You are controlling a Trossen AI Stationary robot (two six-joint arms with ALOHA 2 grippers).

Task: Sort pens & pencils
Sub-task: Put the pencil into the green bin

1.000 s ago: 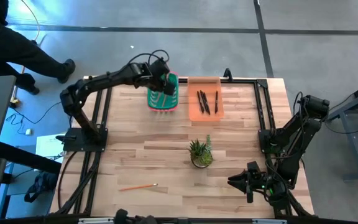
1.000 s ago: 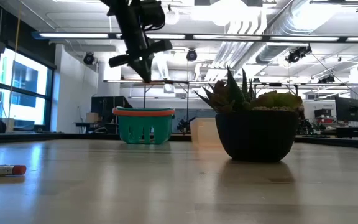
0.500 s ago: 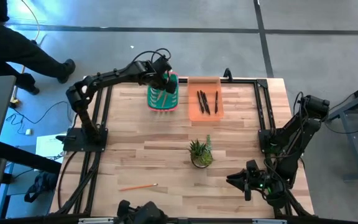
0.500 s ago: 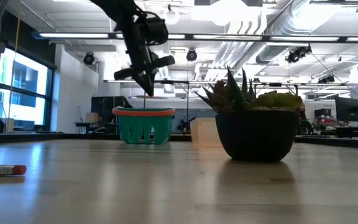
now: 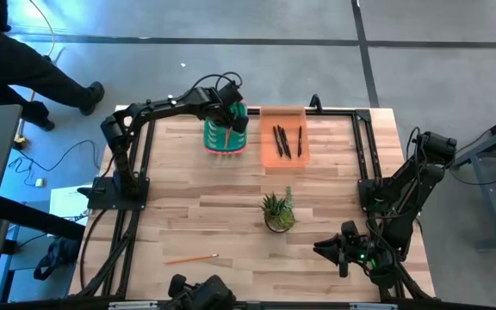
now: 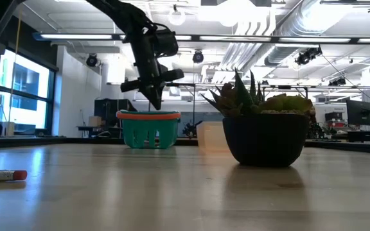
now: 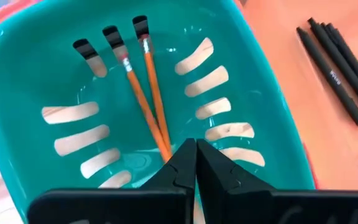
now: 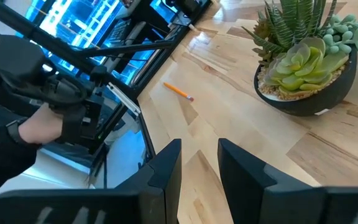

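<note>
The left pincer (image 5: 228,122) hangs over the teal basket (image 5: 213,138) at the far edge of the surface (image 5: 196,207), its fingers pressed together. In the left wrist view nothing appears to be clamped at their tips, which are poised over two pencils (image 7: 145,93) already lying in the basket. The basket evidently serves for pencils and the orange tray (image 5: 269,155) just beside it for the pens (image 5: 287,140), of which three or four lie side by side there.

One pencil (image 5: 191,257) lies alone near the near-left corner (the task is not finished while it stays there). The right pincer (image 5: 327,251) waits near the near-right corner, fingers apart and holding nothing. A potted plant (image 5: 277,212) stands toward the middle, clear of both containers.

The surface is pale wood planking inside a black frame. Around it is grey floor, with a person's dark leg and shoe (image 5: 54,82) at the far left, and a hand (image 8: 39,127) shows off the near side.
</note>
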